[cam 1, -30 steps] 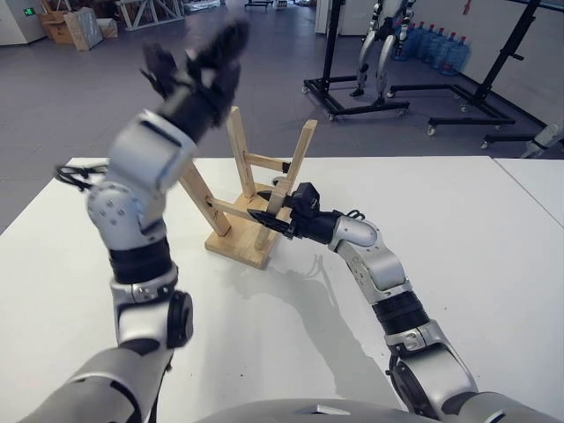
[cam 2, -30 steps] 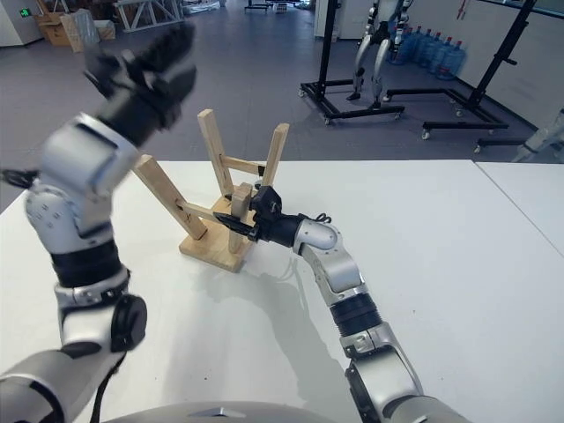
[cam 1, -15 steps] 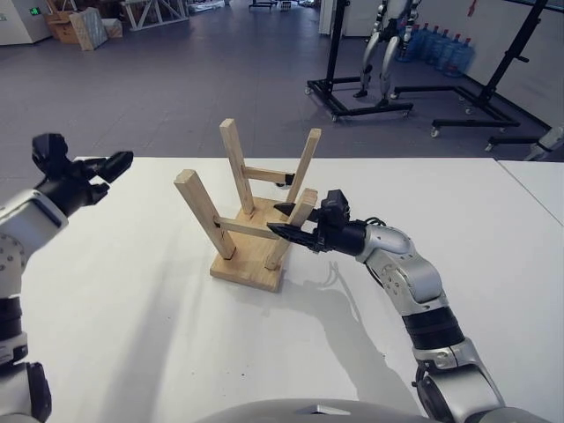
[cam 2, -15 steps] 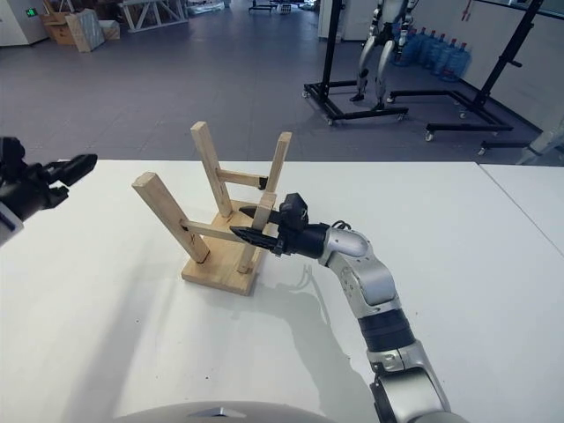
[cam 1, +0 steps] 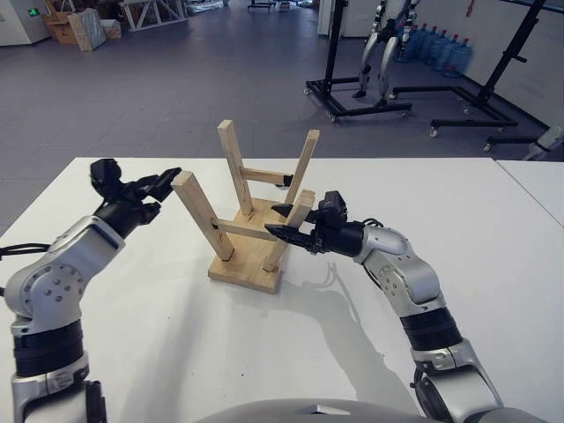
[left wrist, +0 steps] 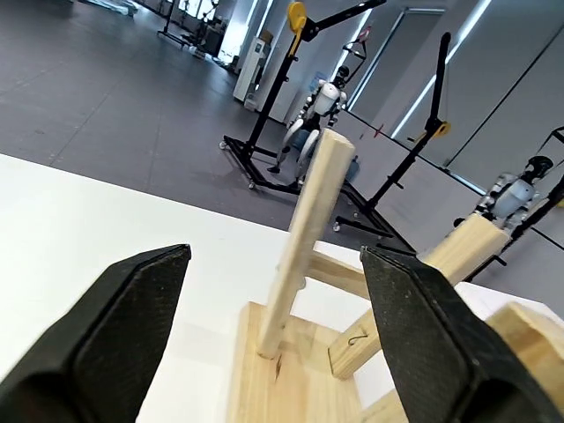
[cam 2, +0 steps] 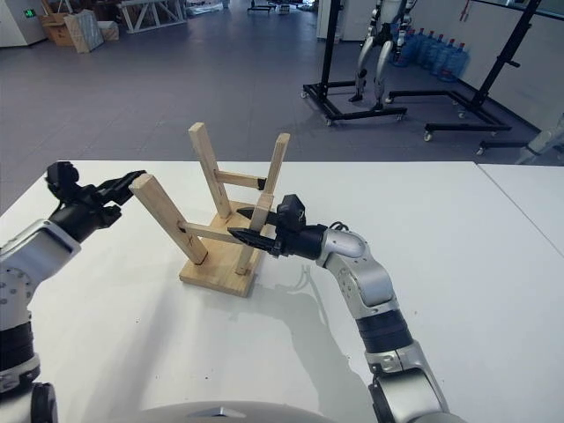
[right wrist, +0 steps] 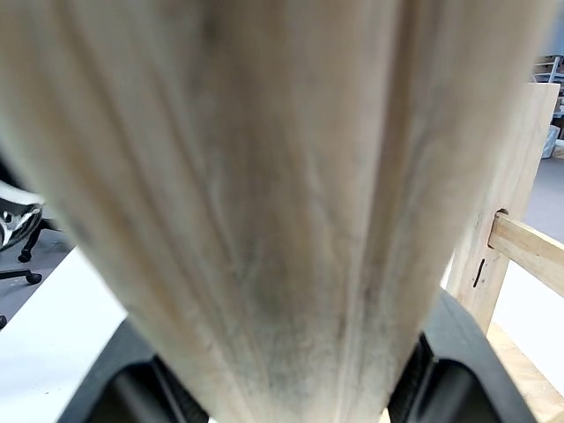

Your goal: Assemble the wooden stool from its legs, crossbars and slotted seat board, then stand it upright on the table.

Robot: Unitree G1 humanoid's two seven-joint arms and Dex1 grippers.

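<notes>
Stool (cam 1: pixel 236 172) sits upside down near the middle of the table (cam 1: pixel 493 229), its seat board (cam 1: pixel 242 269) flat on the top and four legs pointing up. Right arm comes in from the stool's 4 o'clock with elbow bent and forearm low, the right gripper (cam 1: pixel 284 222) clamped on the front leg (cam 1: pixel 301 204), one finger on each side. Left arm is bent at 9 o'clock, the left gripper (cam 1: pixel 165 190) spread wide just beside the top of the outward-leaning left leg (cam 1: pixel 201 214).
</notes>
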